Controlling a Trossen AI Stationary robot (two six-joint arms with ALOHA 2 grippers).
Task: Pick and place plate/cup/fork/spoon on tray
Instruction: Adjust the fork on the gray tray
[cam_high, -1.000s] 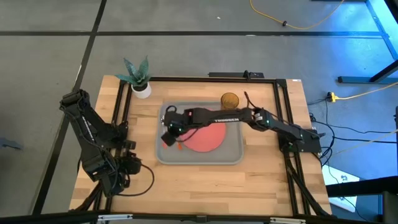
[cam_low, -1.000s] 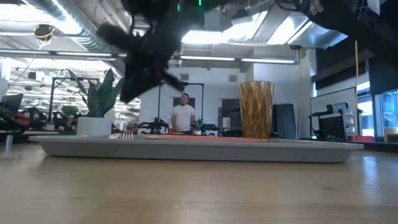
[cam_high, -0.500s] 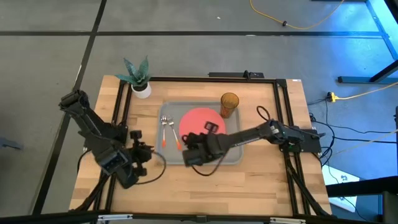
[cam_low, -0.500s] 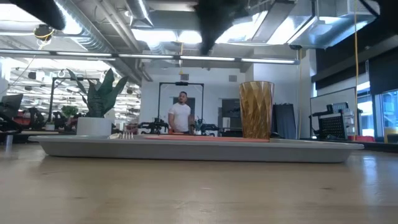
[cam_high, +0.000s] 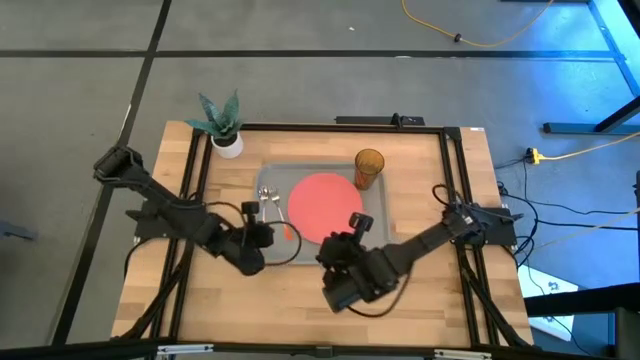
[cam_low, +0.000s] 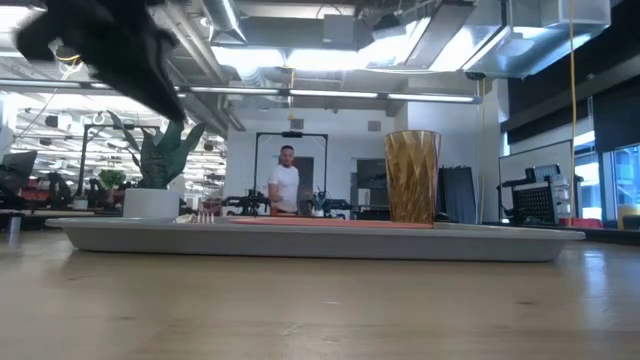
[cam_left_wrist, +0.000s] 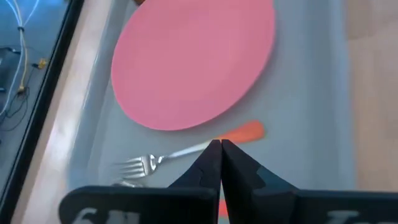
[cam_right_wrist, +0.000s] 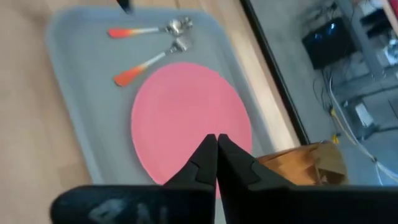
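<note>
The grey tray (cam_high: 378, 252) lies mid-table. On it lie the coral-red plate (cam_high: 322, 206), the amber cup (cam_high: 369, 167) upright at its far right corner, and the spoon (cam_right_wrist: 149, 29) and fork (cam_left_wrist: 186, 151) side by side at its left. My left gripper (cam_high: 266, 234) is shut, hovering over the orange handle ends at the tray's near left; in the left wrist view (cam_left_wrist: 219, 147) its tips stand above the fork. My right gripper (cam_high: 356, 221) is shut, above the plate's near right edge (cam_right_wrist: 216, 140). The spoon is mostly hidden in the left wrist view.
A small potted plant (cam_high: 224, 128) stands beyond the tray's far left corner. A black frame (cam_high: 455, 190) runs around the table. Bare wood lies along the near edge (cam_high: 300, 310). A person (cam_low: 285, 185) stands far off in the room.
My right gripper has drawn back from the tray's left part toward the near edge, leaving the fork beside the spoon on the tray. My left gripper has swung from the table's near left toward the tray, and is now over the cutlery's handle ends.
</note>
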